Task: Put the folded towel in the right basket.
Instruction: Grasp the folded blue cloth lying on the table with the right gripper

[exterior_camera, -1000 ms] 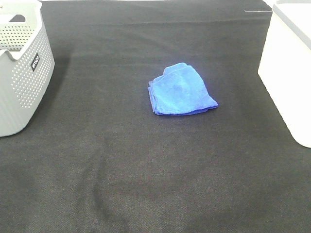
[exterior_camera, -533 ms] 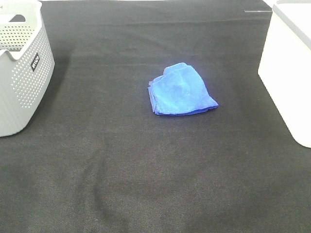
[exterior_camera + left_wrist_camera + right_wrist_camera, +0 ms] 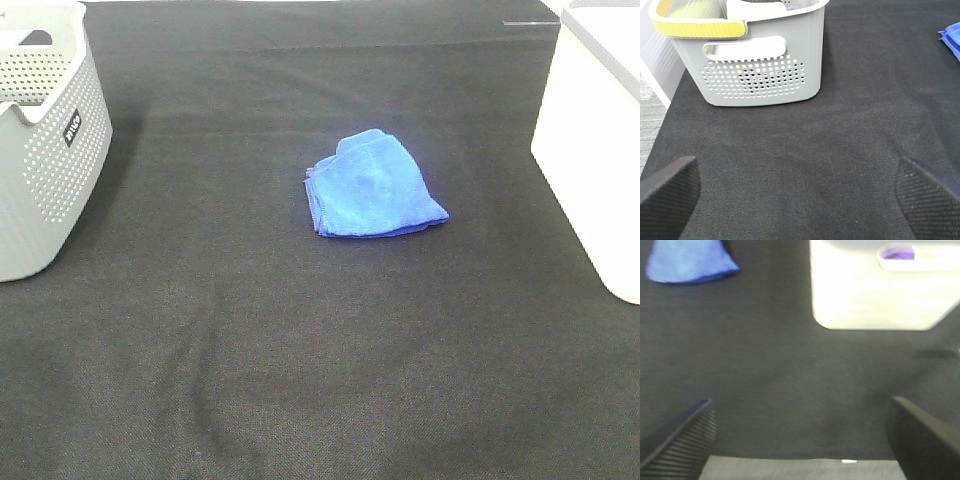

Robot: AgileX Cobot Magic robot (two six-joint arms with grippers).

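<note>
Exterior high: towel [image 3: 372,187] on black cloth [image 3: 300,350]

Running on bright, even overhead light. Throwing a soft shadow right of the grey basket [image 3: 45,150] onto the black cloth [image 3: 300,350]. Blowing out the white basket [image 3: 595,150] at right, washing away its detail. Reading sharp in exterior and left wrist views; smearing soft and blurry across the right wrist view.

Grey perforated basket [image 3: 48,175], left, on black cloth [image 3: 300,350].
</note>
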